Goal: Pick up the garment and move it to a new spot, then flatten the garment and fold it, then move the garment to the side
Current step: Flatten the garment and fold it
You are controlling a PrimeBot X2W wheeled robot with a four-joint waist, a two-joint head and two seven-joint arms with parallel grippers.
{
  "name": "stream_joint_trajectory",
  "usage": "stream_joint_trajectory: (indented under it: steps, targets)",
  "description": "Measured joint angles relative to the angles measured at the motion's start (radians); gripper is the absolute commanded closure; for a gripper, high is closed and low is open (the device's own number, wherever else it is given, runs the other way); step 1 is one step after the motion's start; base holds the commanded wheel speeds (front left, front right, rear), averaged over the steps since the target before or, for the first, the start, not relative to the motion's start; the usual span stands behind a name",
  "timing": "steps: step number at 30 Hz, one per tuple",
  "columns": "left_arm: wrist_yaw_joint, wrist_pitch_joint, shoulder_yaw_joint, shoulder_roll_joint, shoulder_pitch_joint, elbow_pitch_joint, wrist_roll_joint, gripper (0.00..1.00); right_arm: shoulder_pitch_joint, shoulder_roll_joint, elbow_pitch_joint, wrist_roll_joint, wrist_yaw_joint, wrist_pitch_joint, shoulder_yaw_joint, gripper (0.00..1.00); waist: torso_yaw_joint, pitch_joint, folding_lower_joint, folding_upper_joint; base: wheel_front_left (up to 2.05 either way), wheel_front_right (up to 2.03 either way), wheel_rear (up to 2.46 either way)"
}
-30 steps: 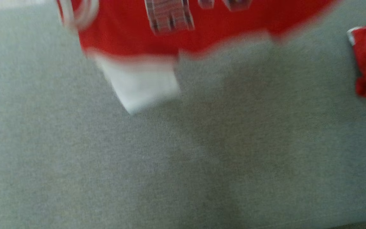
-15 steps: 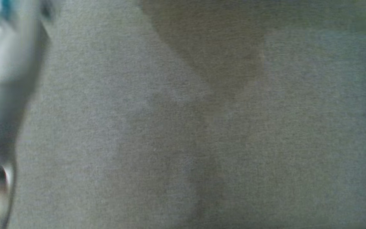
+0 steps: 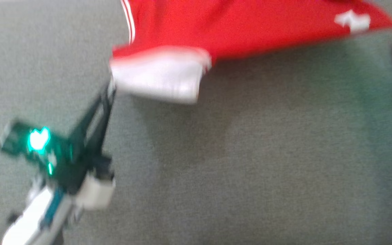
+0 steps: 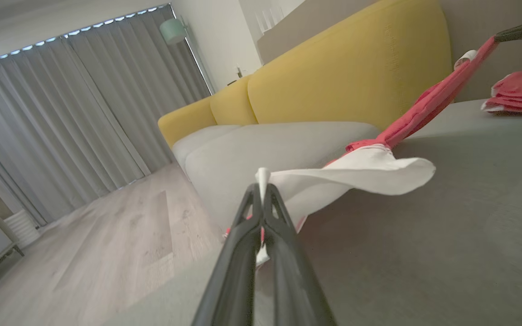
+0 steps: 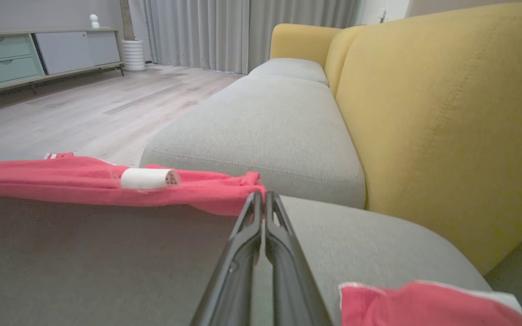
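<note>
Left gripper (image 4: 261, 192) (image 3: 110, 89): two long dark fingers pressed together w/ the thin white edge of the red fabric garment with a white sleeve (image 4: 356, 174) pinched btwn the tips, so it's clamped on cloth. In head view it sits lower left, green light lit on its body, tips touching the sleeve's left end. Right gripper (image 5: 263, 199): fingers likewise closed, nipping a bunched red corner of the garment (image 5: 84, 181). In left wrist view one of its dark fingers (image 4: 521, 29) shows upper right w/ the red cloth running up to it. The garment hangs stretched btwn the two grippers, off the grey woven-fabric surface (image 3: 250, 177), w/ a soft shadow below (head view is blurred, so fine detail is lost). The white sleeve droops & curls near the left gripper; a white tube-like roll of cloth (image 5: 147, 178) sits on the red band in right wrist view. Thin white stripes run down the red at head view's top. A folded red cloth with white edging (image 4: 519, 90) (image 5: 424, 303) rests on the same grey surface, well apart from the left gripper, near the right gripper's fingers. Beyond: pale grey seat cushions (image 5: 265, 117) & a mustard-yellow sofa backrest (image 5: 447, 113), then light wood-plank floor (image 5: 84, 108), grey pleated curtains (image 4: 84, 104) & a low sideboard w/ mint drawers (image 5: 7, 59) far back.
</note>
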Motion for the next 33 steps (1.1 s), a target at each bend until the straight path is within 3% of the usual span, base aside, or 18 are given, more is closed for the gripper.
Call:
stream_joint_trajectory:
  steps: [12, 14, 19, 24, 33]
  targets:
    - [0.125, 0.001, -0.006, 0.037, 0.448, -0.178, -0.088, 1.00, 0.390, -0.002, -0.145, -0.024, 0.000, 0.000, -0.069, 1.00, -0.030, -0.153, 0.0002, 0.0000, 0.00, 0.00, 0.00]
    - [0.128, 0.004, -0.006, 0.053, 0.494, -0.210, -0.098, 1.00, 0.439, 0.001, -0.164, -0.031, 0.000, 0.000, -0.081, 1.00, -0.034, -0.167, 0.0001, 0.0001, 0.00, 0.00, 0.00]
    - [0.117, 0.018, -0.008, 0.083, 0.526, -0.242, -0.119, 1.00, 0.517, 0.011, -0.197, -0.037, 0.000, 0.000, -0.091, 1.00, -0.031, -0.177, 0.0002, 0.0000, 0.00, 0.00, 0.00]
    - [0.082, 0.032, -0.008, 0.083, 0.448, -0.219, -0.119, 1.00, 0.510, 0.025, -0.185, -0.022, 0.000, 0.000, -0.111, 1.00, -0.023, -0.154, 0.0004, 0.0000, 0.00, 0.00, 0.00]
    - [-0.006, 0.026, -0.015, -0.032, 0.140, -0.007, -0.117, 1.00, 0.308, 0.065, -0.054, 0.014, 0.000, 0.001, -0.017, 1.00, -0.030, -0.087, 0.0005, 0.0000, 0.00, 0.00, 0.00]
